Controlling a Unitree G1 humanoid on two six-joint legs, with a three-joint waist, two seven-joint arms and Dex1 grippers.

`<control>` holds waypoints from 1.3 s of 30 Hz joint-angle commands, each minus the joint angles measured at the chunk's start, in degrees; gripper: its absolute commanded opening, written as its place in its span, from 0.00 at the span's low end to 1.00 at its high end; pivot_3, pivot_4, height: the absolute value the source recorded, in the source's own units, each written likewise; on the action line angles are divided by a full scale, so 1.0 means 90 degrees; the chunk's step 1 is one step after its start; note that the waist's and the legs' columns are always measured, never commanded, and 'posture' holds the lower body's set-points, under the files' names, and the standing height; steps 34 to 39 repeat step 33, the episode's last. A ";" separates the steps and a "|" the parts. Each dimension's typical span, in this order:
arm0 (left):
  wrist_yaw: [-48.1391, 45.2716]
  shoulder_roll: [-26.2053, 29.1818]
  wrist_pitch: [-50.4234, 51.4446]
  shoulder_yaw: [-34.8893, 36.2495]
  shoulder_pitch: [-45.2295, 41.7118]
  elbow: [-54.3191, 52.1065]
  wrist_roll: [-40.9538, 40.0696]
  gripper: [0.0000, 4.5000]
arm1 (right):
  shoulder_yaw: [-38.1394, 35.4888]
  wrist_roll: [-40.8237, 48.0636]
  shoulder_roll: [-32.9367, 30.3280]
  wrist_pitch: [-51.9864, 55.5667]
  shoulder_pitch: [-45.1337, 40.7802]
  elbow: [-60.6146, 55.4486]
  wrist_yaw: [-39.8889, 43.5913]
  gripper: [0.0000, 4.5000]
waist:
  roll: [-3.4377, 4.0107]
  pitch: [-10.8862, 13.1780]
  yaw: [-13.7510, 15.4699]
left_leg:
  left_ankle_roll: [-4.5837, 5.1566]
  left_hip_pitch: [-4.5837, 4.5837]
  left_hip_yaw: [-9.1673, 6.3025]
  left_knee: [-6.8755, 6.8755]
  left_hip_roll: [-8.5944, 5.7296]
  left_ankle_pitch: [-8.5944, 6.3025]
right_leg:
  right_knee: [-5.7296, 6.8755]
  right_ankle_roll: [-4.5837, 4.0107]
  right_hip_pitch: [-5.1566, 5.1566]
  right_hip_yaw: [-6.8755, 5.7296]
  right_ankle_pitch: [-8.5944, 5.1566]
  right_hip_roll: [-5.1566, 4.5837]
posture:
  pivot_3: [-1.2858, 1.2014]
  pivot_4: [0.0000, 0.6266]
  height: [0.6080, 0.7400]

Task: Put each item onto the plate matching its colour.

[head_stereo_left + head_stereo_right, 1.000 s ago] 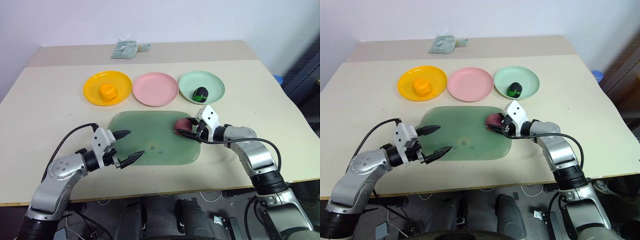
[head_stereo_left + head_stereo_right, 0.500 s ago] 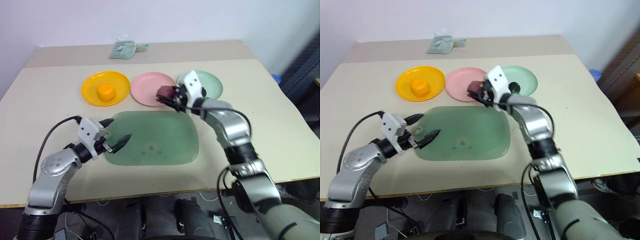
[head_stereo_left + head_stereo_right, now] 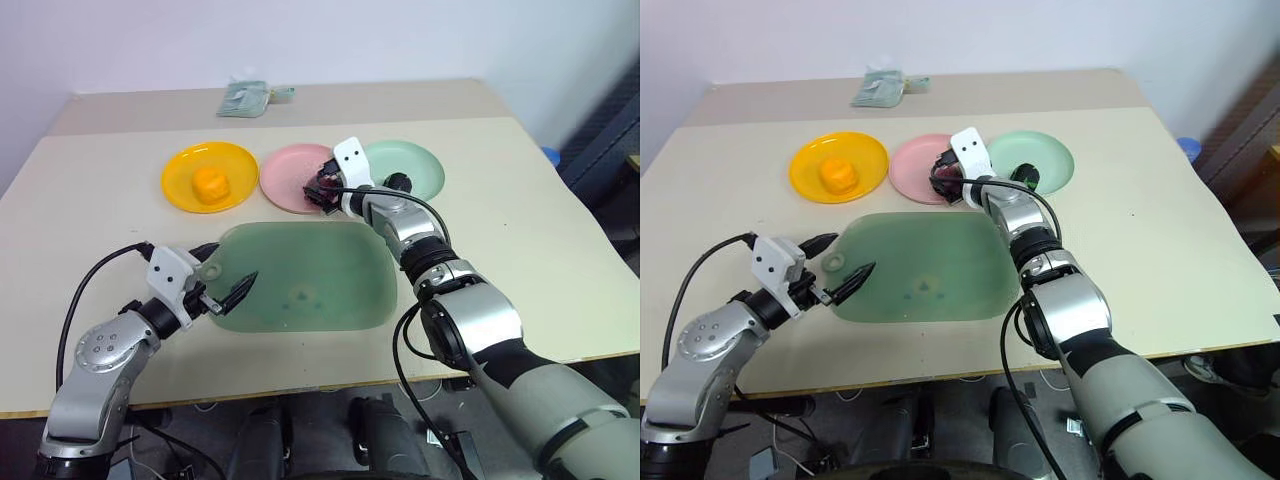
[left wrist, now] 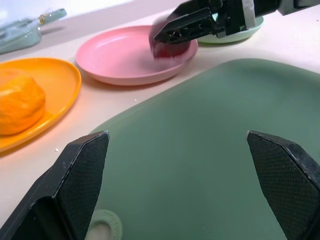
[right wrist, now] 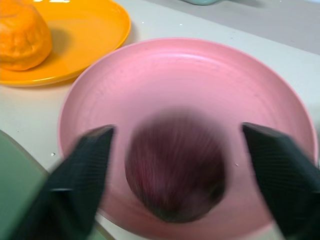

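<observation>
Tabletop (image 3: 520,220), light beige, is carrying three plates in a row toward its far edge and a green board (image 3: 310,275) nearer the front edge. Yellow plate (image 3: 185,165) is sitting farthest toward the left edge and is holding the orange-yellow item (image 3: 210,184). Pink plate (image 3: 290,170) is sitting in the middle of the row. Mint green plate (image 3: 420,165) is sitting toward the right edge, with the dark green item (image 3: 1028,177) showing on it beside the right arm. Maroon red item (image 5: 175,172) is lying over the near part of the pink plate, blurred, in the gap between the fingers of the right gripper (image 3: 324,187); the fingers are standing wide on either side of it and are not pressing it. Right gripper is reaching over the near rim of the pink plate. Left gripper (image 3: 228,272) is hovering over the left end of the green board, fingers spread wide and holding nothing. A small pale green packet (image 3: 246,98) is lying at the far edge.
</observation>
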 commanded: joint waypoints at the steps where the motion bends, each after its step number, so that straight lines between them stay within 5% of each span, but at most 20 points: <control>1: 0.0015 -0.0036 -0.0202 0.0121 0.0030 -0.0077 0.0027 1.00 | -0.0138 0.0001 -0.0120 -0.0579 -0.0112 -0.0320 0.0227 1.00 | 0.0001 0.0001 -0.0033 | 0.0000 0.0000 0.0000 0.0000 0.0000 0.0000 | 0.0000 0.0005 -0.0001 0.0000 0.0003 0.0000 | 0.52 0.24 1.00; 8: -0.0009 0.0046 -0.0671 0.0539 0.0107 0.0487 0.0151 1.00 | -0.0164 0.0408 -0.1186 -0.0554 0.1578 -0.3029 0.1698 1.00 | 0.0001 0.0001 0.0015 | 0.0002 0.0000 -0.0003 -0.0005 0.0000 -0.0001 | -0.0008 0.0012 0.0002 0.0000 0.0007 -0.0005 | 0.52 0.24 1.00; 16: -0.0447 0.0412 -0.1228 0.1297 0.0560 0.1271 0.0112 1.00 | -0.1193 0.2031 -0.3645 0.1728 0.4916 -0.7356 0.3323 1.00 | 0.0005 0.0002 0.0037 | 0.0014 0.0004 0.0002 -0.0007 0.0001 -0.0009 | -0.0022 -0.0006 0.0006 0.0000 -0.0004 -0.0015 | 0.52 0.24 1.00; 23: -0.0723 0.0489 -0.1490 0.1399 0.0647 0.1623 0.0105 1.00 | -0.1909 0.2363 -0.4262 0.2258 0.6134 -0.8001 0.3209 1.00 | 0.0003 0.0000 -0.0002 | 0.0012 0.0013 0.0002 -0.0005 0.0006 -0.0009 | -0.0026 -0.0024 0.0010 0.0004 -0.0014 -0.0011 | 0.52 0.24 1.00; 39: -0.0430 0.0494 -0.0815 0.1309 0.0592 0.0785 -0.0009 1.00 | -0.1730 0.2455 -0.4117 0.2385 0.6091 -0.8145 0.3066 1.00 | 0.0001 0.0000 0.0056 | 0.0012 0.0008 0.0003 -0.0002 0.0001 -0.0009 | -0.0028 -0.0023 0.0009 0.0005 -0.0013 -0.0015 | 0.52 0.24 1.00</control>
